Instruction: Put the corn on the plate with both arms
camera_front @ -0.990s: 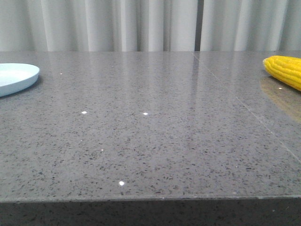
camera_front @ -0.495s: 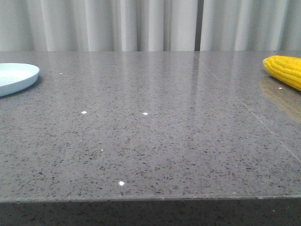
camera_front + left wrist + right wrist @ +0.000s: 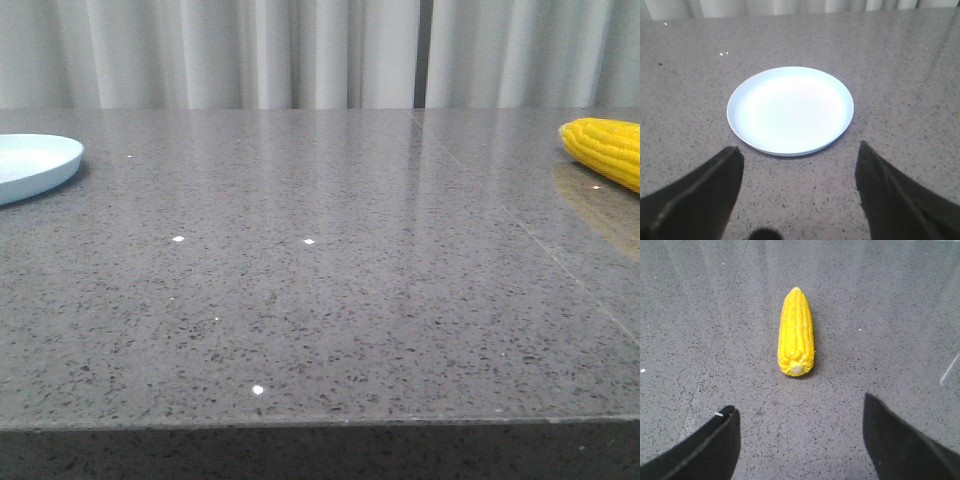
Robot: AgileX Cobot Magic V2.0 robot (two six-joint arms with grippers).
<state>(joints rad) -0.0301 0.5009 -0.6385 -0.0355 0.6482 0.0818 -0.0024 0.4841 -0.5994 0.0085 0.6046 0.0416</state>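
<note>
Corn [image 3: 796, 333] ahead of spread right gripper [image 3: 800, 440], seemingly apart.

Your corn [image 3: 797, 333] is a bright yellow cob with neat rows of kernels, lying flat on the grey speckled table [image 3: 320, 290] with its pale stub end facing the right wrist camera and its tapered tip pointing away. In the front view it sits at the far right edge, partly cut off. Your plate [image 3: 790, 110] is round, shallow, pale blue, upright and bare, at the far left, well apart from the corn.
</note>
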